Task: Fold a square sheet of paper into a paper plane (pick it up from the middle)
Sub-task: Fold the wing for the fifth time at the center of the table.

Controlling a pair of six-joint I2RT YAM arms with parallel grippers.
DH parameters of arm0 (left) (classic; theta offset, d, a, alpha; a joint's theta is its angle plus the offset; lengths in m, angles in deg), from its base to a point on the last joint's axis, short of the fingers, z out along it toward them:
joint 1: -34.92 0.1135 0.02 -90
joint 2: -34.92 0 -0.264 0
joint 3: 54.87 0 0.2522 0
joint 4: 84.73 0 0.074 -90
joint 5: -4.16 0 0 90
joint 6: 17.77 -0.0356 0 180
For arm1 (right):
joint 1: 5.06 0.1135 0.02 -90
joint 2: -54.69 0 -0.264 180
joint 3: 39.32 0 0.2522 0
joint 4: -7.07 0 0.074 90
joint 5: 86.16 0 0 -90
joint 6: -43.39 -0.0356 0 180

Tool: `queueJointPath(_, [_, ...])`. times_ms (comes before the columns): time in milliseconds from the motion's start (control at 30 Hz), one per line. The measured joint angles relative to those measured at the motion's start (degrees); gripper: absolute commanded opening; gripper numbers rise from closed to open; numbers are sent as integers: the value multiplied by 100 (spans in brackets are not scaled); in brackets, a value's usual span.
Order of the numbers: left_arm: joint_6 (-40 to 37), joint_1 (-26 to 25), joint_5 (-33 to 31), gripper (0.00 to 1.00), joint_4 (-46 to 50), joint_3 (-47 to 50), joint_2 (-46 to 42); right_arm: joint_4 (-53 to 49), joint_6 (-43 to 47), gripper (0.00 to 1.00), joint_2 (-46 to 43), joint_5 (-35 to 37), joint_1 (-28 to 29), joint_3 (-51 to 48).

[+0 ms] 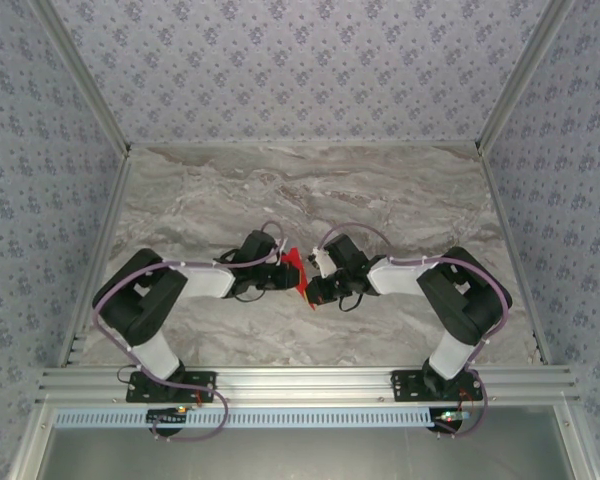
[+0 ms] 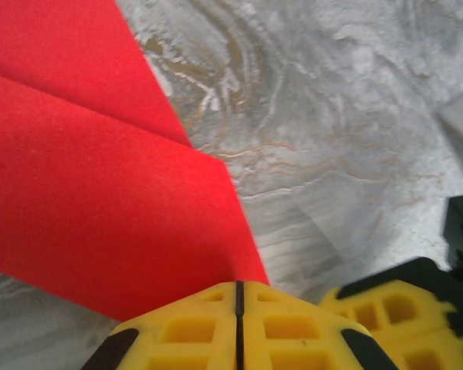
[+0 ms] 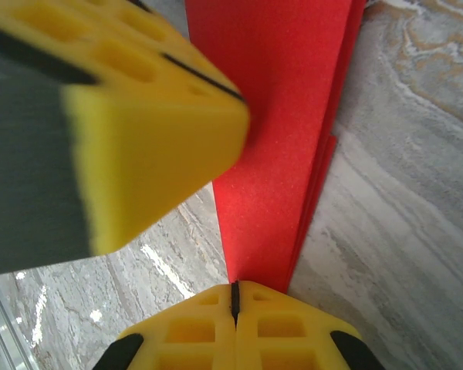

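The square sheet of paper (image 1: 297, 266) is bright red and folded into creased layers, held above the marble table between both arms. In the left wrist view the paper (image 2: 100, 193) shows a diagonal crease and a slanted edge. My left gripper (image 2: 239, 287) is shut on its left side. In the right wrist view the paper (image 3: 282, 116) stands as a narrow strip of stacked layers, and my right gripper (image 3: 234, 287) is shut on its lower end. From above, the left gripper (image 1: 284, 268) and right gripper (image 1: 309, 289) meet at the paper, almost touching.
The marble table (image 1: 330, 190) lies bare behind the arms, inside patterned walls with metal rails. The right gripper's yellow fingers (image 2: 393, 308) sit close beside the left one's. The left gripper's yellow finger (image 3: 139, 116) looms close in the right wrist view.
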Motion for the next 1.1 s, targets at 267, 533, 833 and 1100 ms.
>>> queueJointPath(267, [-52, 52, -39, 7, -63, -33, 144, -76, 0, 1, 20, 31, 11, 44])
queueJointPath(533, [-404, 702, -31, 5, 227, -271, 238, -107, 4, 1, 28, 26, 11, 59])
queueJointPath(833, [-743, 1360, 260, 5, 610, -671, 487, -28, 4, 2, 17, 28, 9, 24])
queueJointPath(1100, [-647, 1799, 479, 6, 490, -671, 564, 83, 0, 2, -4, 31, 9, -26])
